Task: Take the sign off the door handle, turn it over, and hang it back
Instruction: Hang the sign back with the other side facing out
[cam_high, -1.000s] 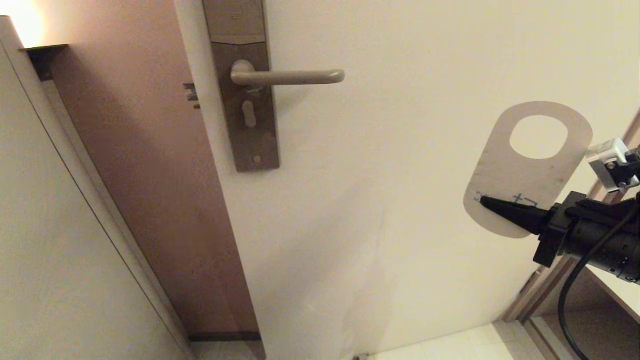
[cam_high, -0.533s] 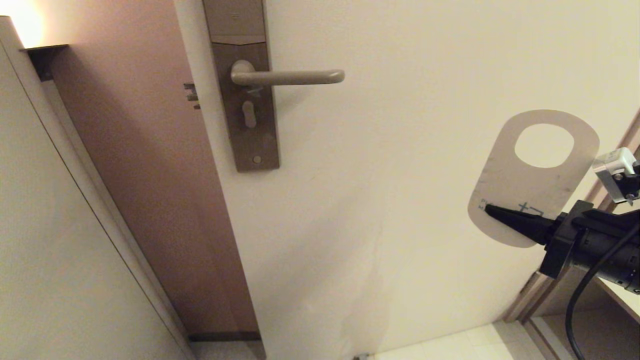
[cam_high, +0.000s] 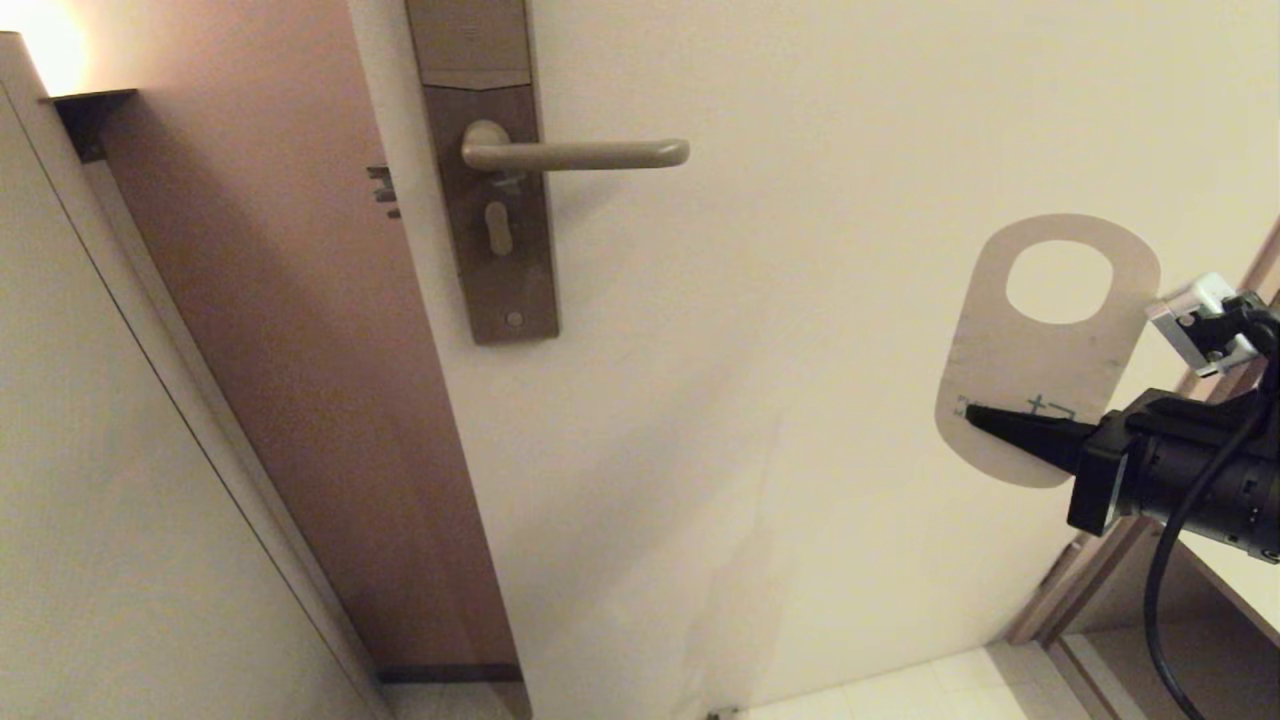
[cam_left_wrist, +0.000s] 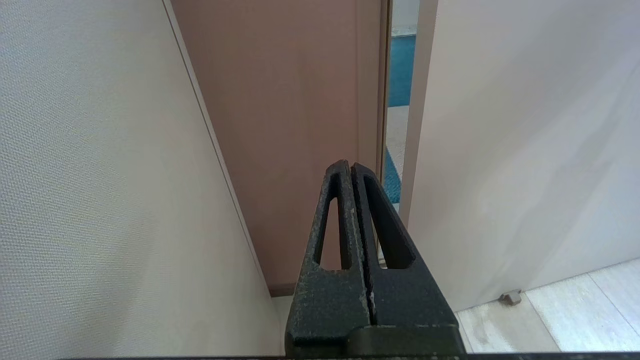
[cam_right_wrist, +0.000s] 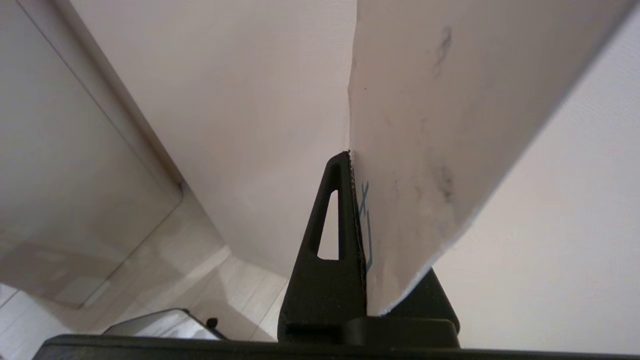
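The sign (cam_high: 1040, 370) is off the door handle, held upright in the air at the right of the head view. Its white side faces me, with the oval hole at the top and a trace of blue print by the jaws. My right gripper (cam_high: 972, 414) is shut on the sign's lower part, reaching in from the right; in the right wrist view the card (cam_right_wrist: 425, 150) stands between the closed jaws of the right gripper (cam_right_wrist: 350, 155). The bare door handle (cam_high: 575, 154) juts right from its brown lock plate (cam_high: 495, 210), up and far left of the sign. My left gripper (cam_left_wrist: 350, 166) is shut, empty, parked low by the door edge.
The white door (cam_high: 800, 350) fills the middle. Its brown edge (cam_high: 300, 350) carries small dark latch bolts (cam_high: 382, 190), with a wall panel (cam_high: 120, 500) to the left. At the lower right are a door frame (cam_high: 1100, 570) and pale floor tiles (cam_high: 900, 690).
The right gripper, still holding the sign, dipped down and right half a second ago. It has since come back left and slightly up, with the card turned a little narrower.
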